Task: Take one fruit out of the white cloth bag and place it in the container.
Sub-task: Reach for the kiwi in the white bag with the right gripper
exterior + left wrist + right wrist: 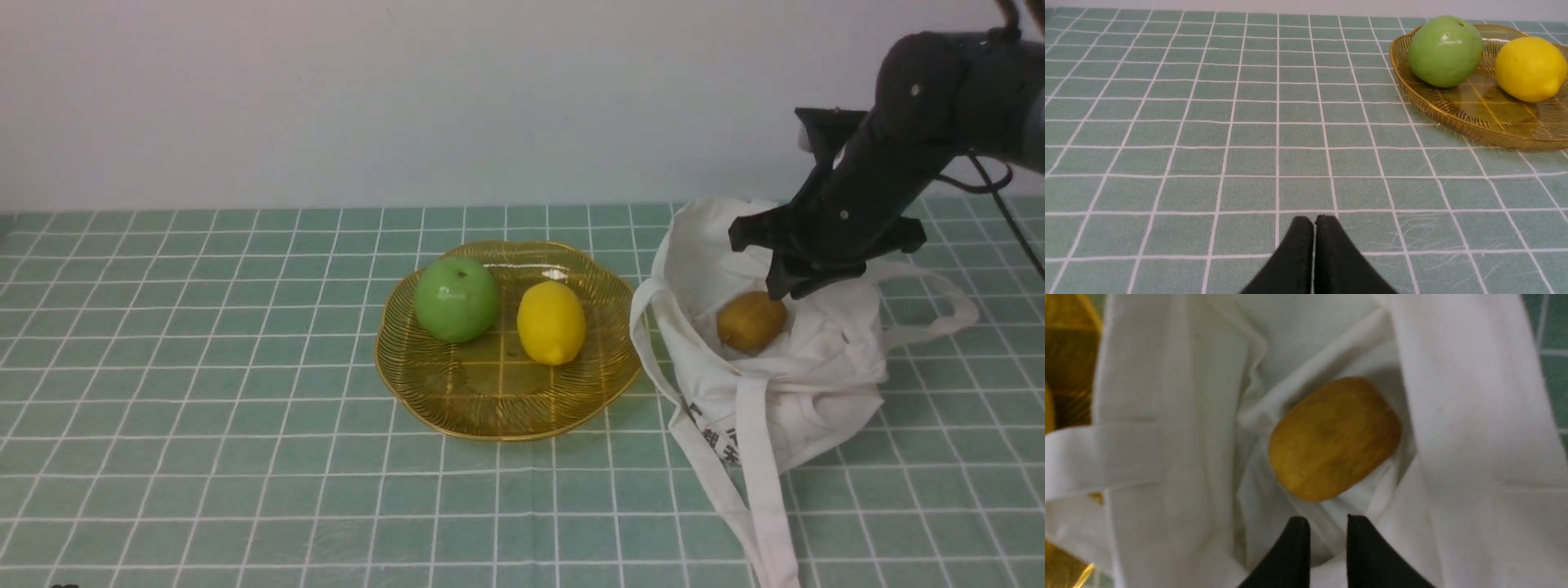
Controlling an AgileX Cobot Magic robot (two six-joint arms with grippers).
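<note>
Hovering close by fruit (1335,439) in bag (1453,416) with right gripper (1327,521), jaws a crack apart, gripping nothing; left gripper (1314,221) pressed together, empty.

Strap (767,523) of white cloth bag (824,384) cut off, container (1437,110) clipped in left wrist view
</note>
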